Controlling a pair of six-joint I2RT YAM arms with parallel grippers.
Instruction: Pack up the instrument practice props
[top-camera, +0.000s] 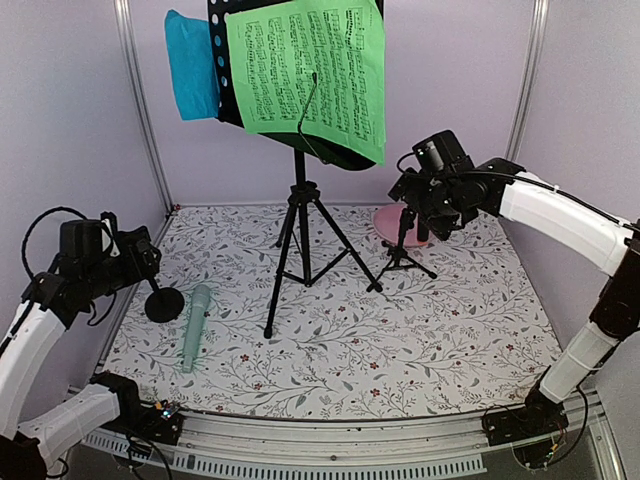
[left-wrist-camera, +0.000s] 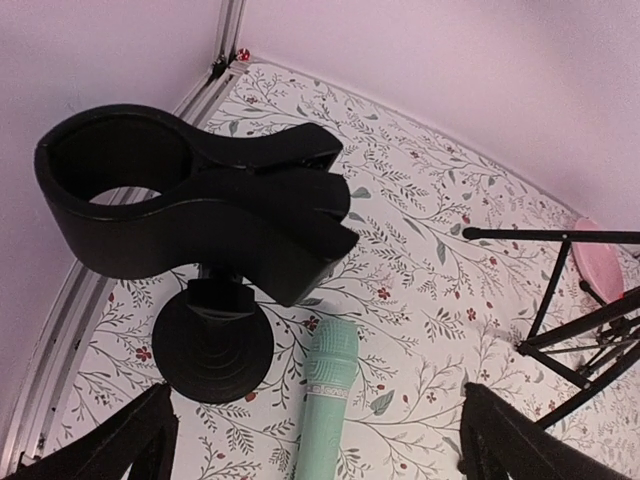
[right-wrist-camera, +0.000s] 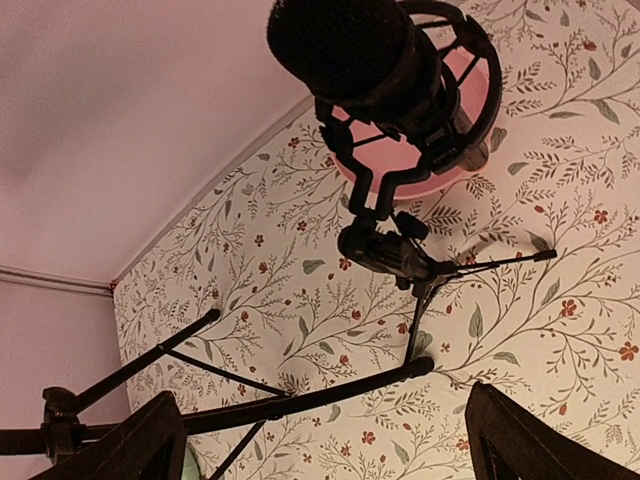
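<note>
From above, a black music stand (top-camera: 300, 200) rises at the far middle of the table, with a green sheet (top-camera: 310, 70) and a blue sheet (top-camera: 193, 65) on its rack. The left claw (top-camera: 145, 265) and right claw (top-camera: 412, 205) both gape wide, holding nothing. The left wrist view looks down on a black clip holder (left-wrist-camera: 200, 210) on a round base, with a mint-green microphone (left-wrist-camera: 325, 400) lying just beside it, near left. The right wrist view shows a black microphone (right-wrist-camera: 345, 45) cradled on a small tripod (right-wrist-camera: 420, 270), far right, in front of a pink plate (right-wrist-camera: 400, 185). It is probably best for each claw to come down squarely, straddle the stem and close gently.
</note>
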